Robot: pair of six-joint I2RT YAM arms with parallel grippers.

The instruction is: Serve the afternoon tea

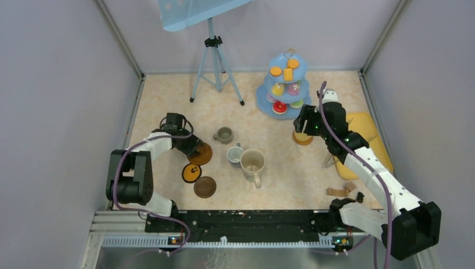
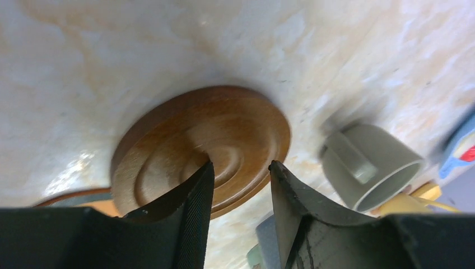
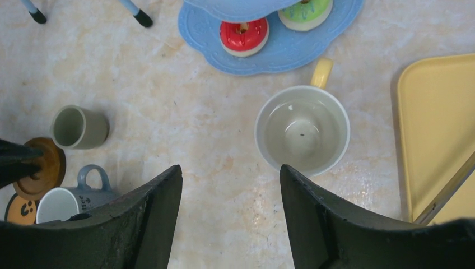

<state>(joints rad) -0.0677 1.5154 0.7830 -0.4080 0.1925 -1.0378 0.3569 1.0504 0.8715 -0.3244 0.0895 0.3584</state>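
- At the left centre of the top view we see the left hand (image 1: 193, 147) low over the bench (image 1: 162, 101), at a round brown coaster (image 1: 203, 153). Its fingers stand a little apart, one tip over the coaster's face and the other at its rim. They do not have hold of it.
- Just below that hand lie an orange-faced coaster (image 1: 191, 172) and, lower, a plain brown coaster (image 1: 205, 186).
- In the middle we find a small grey mug (image 1: 223, 134). Below it a second grey mug (image 1: 234, 154) sits just beside the large cream mug (image 1: 253, 162).
- Right of centre, the right hand (image 3: 231, 168) hovers with its fingers spread wide and nothing between them. In its wrist view the yellow mug (image 3: 302, 131) stands upright and empty just beyond the fingertips.
- Above that mug, at the upper right of the top view, the light-blue cake stand (image 3: 291, 53) carries toy cakes on its tiers. A red cake (image 3: 243, 35) sits on the bottom tier, near the mug's handle.
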